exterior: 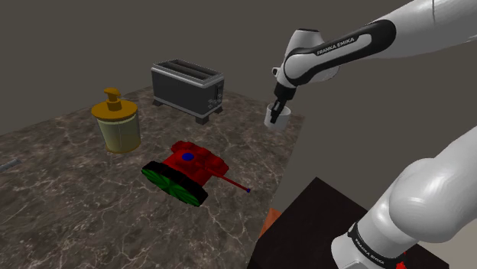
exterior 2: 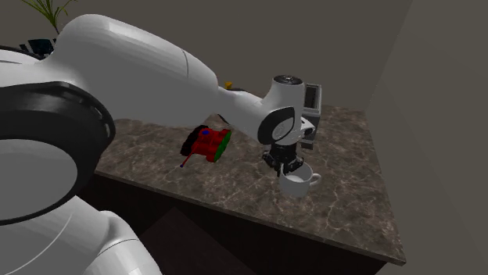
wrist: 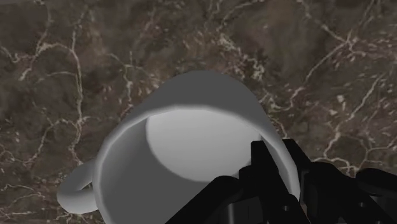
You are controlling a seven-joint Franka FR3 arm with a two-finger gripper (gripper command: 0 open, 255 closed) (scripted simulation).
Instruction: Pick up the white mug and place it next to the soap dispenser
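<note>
I see gripper (exterior: 277, 108) pinching mug (exterior: 277, 118) by rim wall, near counter (exterior: 76, 206) edge, well apart from soap dispenser (exterior: 117, 122). My worry: one-wall pinch lets mug swing or slip; low carry could clip toy tank (exterior: 186, 170).

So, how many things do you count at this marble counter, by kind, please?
white mug: 1
toaster: 1
soap dispenser: 1
toy tank: 1
Total: 4
</note>
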